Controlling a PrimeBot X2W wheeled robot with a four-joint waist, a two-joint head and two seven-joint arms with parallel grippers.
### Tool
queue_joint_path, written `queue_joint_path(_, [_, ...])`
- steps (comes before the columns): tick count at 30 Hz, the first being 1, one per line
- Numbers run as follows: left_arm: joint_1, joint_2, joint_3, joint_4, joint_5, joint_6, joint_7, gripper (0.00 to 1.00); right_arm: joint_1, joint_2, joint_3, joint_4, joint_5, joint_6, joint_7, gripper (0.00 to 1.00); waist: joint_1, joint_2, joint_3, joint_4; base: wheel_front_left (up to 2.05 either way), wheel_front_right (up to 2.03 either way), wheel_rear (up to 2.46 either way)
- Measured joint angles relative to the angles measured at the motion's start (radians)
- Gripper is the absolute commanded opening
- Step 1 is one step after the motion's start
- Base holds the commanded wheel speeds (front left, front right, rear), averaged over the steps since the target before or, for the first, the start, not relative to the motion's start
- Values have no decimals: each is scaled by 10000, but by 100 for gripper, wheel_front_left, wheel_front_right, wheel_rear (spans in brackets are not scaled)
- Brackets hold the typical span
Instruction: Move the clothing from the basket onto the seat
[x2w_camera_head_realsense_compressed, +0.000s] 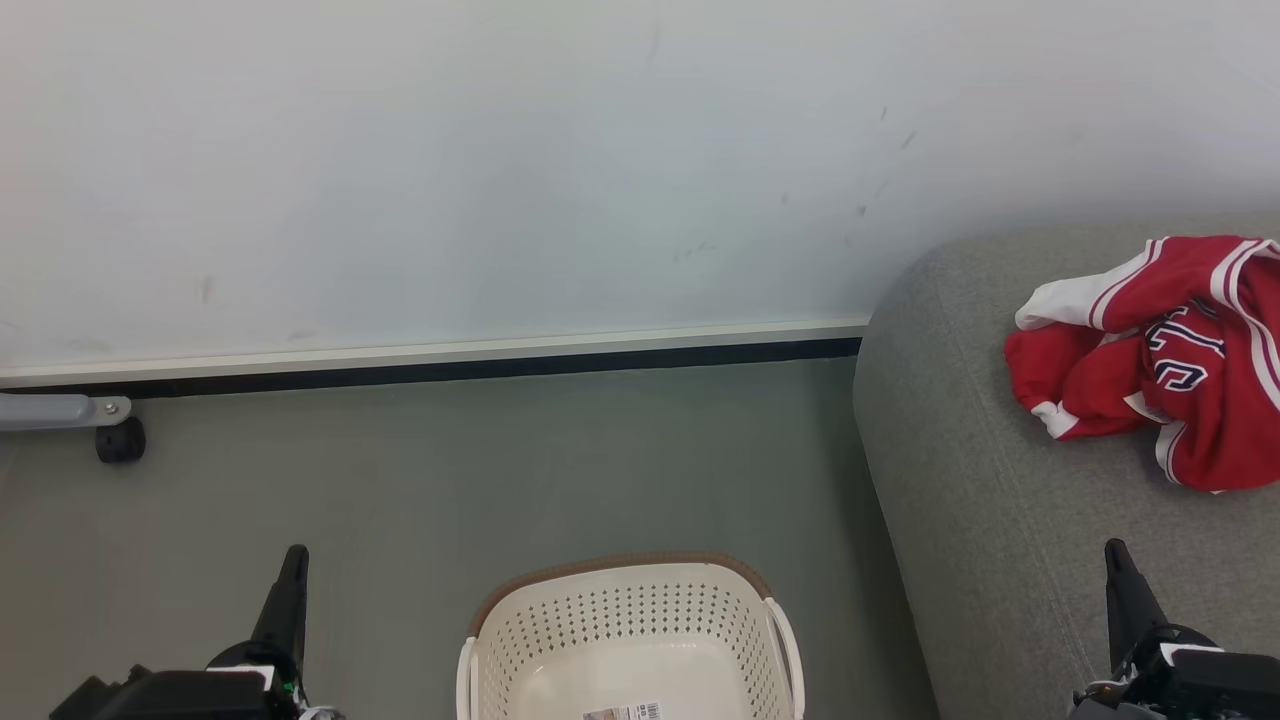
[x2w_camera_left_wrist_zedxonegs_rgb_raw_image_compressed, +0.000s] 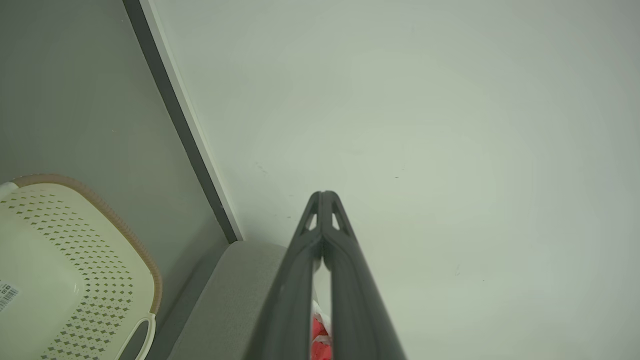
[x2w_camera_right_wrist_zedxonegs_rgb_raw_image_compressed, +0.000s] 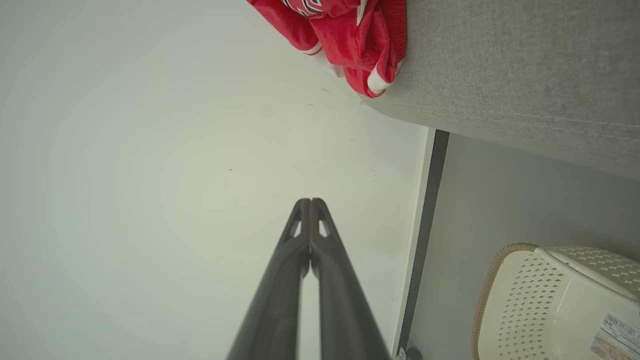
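Observation:
The red and white clothing (x2w_camera_head_realsense_compressed: 1165, 355) lies crumpled on the grey seat (x2w_camera_head_realsense_compressed: 990, 500) at the right, dark lettering showing; it also appears as clothing (x2w_camera_right_wrist_zedxonegs_rgb_raw_image_compressed: 345, 35) in the right wrist view and as a red sliver of clothing (x2w_camera_left_wrist_zedxonegs_rgb_raw_image_compressed: 320, 337) behind the left fingers. The cream basket (x2w_camera_head_realsense_compressed: 630, 640) stands on the floor at bottom centre, nothing but a label inside what shows of it. My left gripper (x2w_camera_head_realsense_compressed: 295, 555) is shut and holds nothing, to the left of the basket. Over the seat's front part my right gripper (x2w_camera_head_realsense_compressed: 1115, 550) is shut, also without a load.
A pale wall (x2w_camera_head_realsense_compressed: 500, 170) with a dark baseboard (x2w_camera_head_realsense_compressed: 450, 368) runs behind the grey floor (x2w_camera_head_realsense_compressed: 450, 470). A grey leg with a black caster (x2w_camera_head_realsense_compressed: 118, 440) stands at the far left by the wall.

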Motion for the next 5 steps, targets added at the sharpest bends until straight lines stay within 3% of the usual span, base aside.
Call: queue_joint_path(5, [0, 0, 0, 0, 0, 0, 0, 0, 0, 0, 0, 0, 0, 0, 0, 0, 0, 0, 0, 0, 0, 0, 0])
